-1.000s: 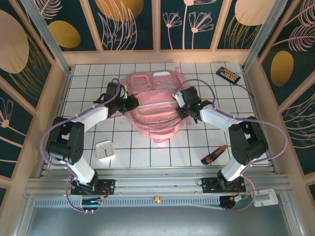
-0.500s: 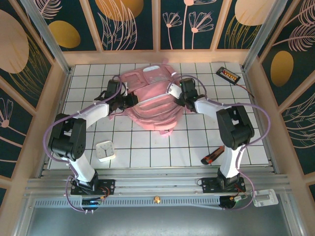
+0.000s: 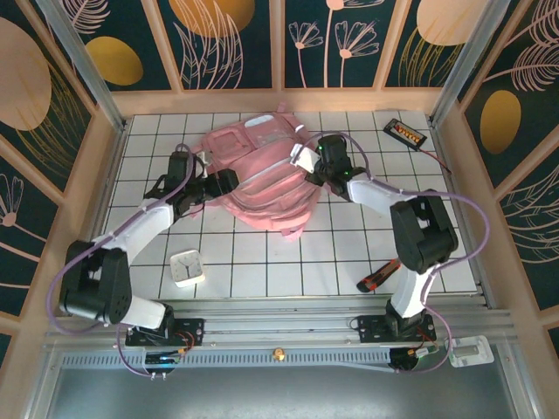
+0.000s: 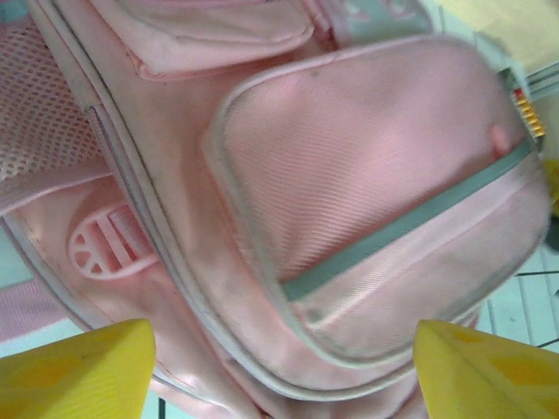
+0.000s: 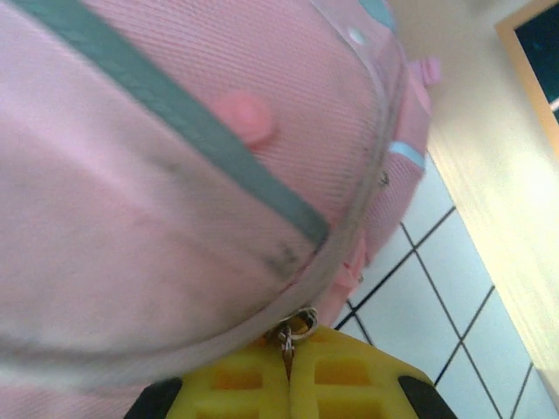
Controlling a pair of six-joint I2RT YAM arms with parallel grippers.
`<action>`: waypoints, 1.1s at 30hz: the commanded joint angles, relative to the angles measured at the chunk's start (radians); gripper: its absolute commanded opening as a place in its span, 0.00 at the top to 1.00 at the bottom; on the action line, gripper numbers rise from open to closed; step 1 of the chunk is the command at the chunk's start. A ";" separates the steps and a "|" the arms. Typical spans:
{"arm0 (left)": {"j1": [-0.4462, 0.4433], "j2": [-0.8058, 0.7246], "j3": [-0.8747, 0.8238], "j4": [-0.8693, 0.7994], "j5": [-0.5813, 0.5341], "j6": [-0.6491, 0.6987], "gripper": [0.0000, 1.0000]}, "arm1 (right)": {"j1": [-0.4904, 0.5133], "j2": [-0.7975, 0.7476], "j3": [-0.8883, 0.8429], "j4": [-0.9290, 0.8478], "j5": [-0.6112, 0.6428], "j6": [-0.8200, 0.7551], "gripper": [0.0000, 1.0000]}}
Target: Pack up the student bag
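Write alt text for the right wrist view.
A pink backpack with a grey-green strip looms close, and the right end effector, yellow fingers pressed together, pinches the metal zipper pull at the bag's seam. A white tiled table and a beige wall show at the right.

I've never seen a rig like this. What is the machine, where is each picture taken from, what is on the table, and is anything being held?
The machine is two robot arms, left arm and right arm, bolted at the near edge of a tiled table. One picture looks down from above; the other two come from a camera on each wrist, past its yellow fingers. On the table lie a pink backpack, a small white clock, a red-and-black tool and a black device. The left gripper is open, holding nothing. The right gripper is shut on the backpack's zipper pull.
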 commanded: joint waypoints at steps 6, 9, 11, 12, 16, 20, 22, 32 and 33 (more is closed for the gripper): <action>-0.054 -0.058 -0.076 0.005 -0.016 -0.073 0.22 | 0.042 -0.112 -0.084 -0.016 -0.065 0.079 1.00; -0.078 -0.035 -0.072 0.014 -0.014 -0.080 0.23 | 0.005 -0.060 -0.017 -0.047 0.006 0.127 0.98; -0.079 -0.032 -0.093 0.040 -0.011 -0.093 0.23 | -0.026 -0.029 0.026 -0.057 0.052 0.172 0.95; -0.079 -0.029 -0.103 0.051 -0.013 -0.098 0.22 | -0.040 -0.013 0.048 -0.070 0.070 0.190 0.89; -0.079 -0.033 -0.131 0.091 0.000 -0.123 0.21 | -0.051 0.004 0.091 -0.107 0.115 0.228 0.45; -0.077 -0.090 -0.114 0.074 -0.031 -0.102 0.02 | -0.056 -0.102 0.049 -0.120 0.005 0.341 0.01; -0.077 -0.127 -0.102 0.052 -0.063 -0.079 0.01 | -0.070 -0.179 0.010 -0.117 -0.040 0.420 0.01; -0.068 -0.381 -0.195 0.105 -0.329 0.013 0.01 | -0.441 -0.637 -0.354 0.122 -0.231 0.944 0.01; -0.068 -0.413 -0.215 0.114 -0.381 0.022 0.01 | -0.498 -0.668 -0.390 0.130 -0.248 0.974 0.01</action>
